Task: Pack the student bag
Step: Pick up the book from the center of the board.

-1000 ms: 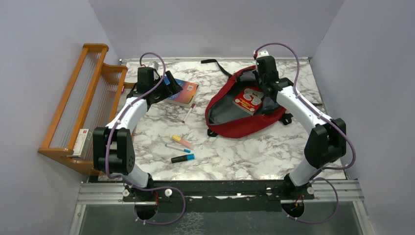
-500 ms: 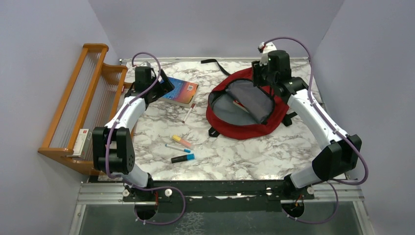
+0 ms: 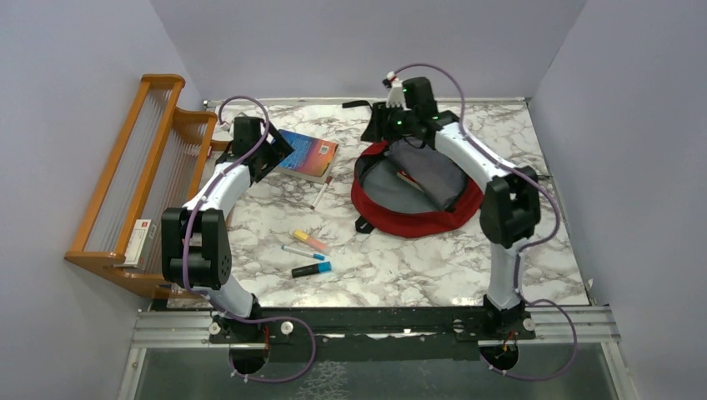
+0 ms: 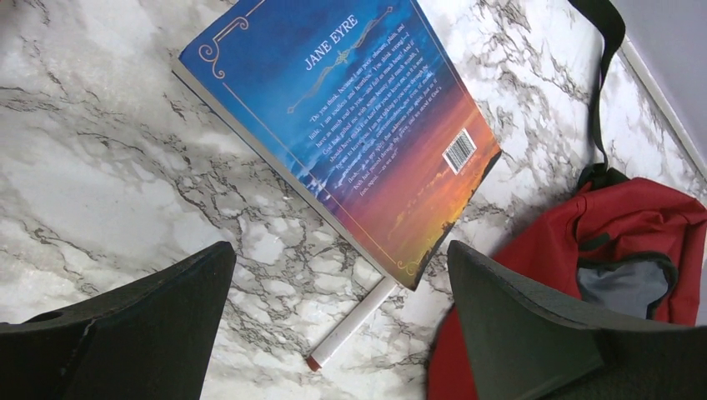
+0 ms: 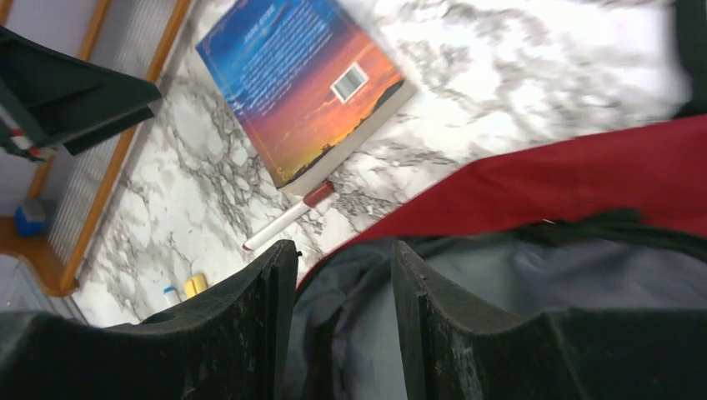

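While the right gripper (image 5: 340,267) hangs half-open, empty, over the far-left rim of the bag (image 5: 584,175), the left gripper (image 4: 338,254) gapes wide above the book (image 4: 350,125).

The top camera sits high at the near edge and looks down on the whole table (image 3: 400,267). The left wrist camera looks down from close by at the book (image 4: 350,125). The right wrist camera peers low over the bag (image 5: 584,183). Both wrist views show book, pen (image 4: 352,325) and bag
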Robot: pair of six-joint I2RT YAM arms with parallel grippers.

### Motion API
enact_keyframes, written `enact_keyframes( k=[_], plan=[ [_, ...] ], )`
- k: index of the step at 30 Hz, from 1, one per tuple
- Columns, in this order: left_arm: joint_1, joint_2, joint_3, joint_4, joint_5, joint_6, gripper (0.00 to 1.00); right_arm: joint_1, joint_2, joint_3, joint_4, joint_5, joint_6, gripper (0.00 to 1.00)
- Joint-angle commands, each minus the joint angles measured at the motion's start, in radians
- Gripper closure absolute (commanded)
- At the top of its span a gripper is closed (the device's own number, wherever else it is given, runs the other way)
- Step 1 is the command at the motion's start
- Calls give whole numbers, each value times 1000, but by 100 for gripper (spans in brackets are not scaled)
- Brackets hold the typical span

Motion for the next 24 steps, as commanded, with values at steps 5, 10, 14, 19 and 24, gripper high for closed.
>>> enact_keyframes(
  k=[5, 10, 14, 19, 24],
  plan=[
    [6, 2, -44, -5, -19, -18, 1, 67, 253, 117, 180, -92, 86, 47],
    [6, -2, -68, 4, 12, -12, 1, 83, 360, 169, 302, -71, 116, 45],
    [6, 4, -77, 5, 29, -10, 1, 97, 473, 308, 290, -54, 111, 45],
    [6, 10, -85, 4, 31, 0, 1, 103, 585, 427, 291, -25, 103, 41],
    [7, 15, -85, 5, 36, 5, 1, 104, 664, 505, 302, -8, 89, 39]
  ],
)
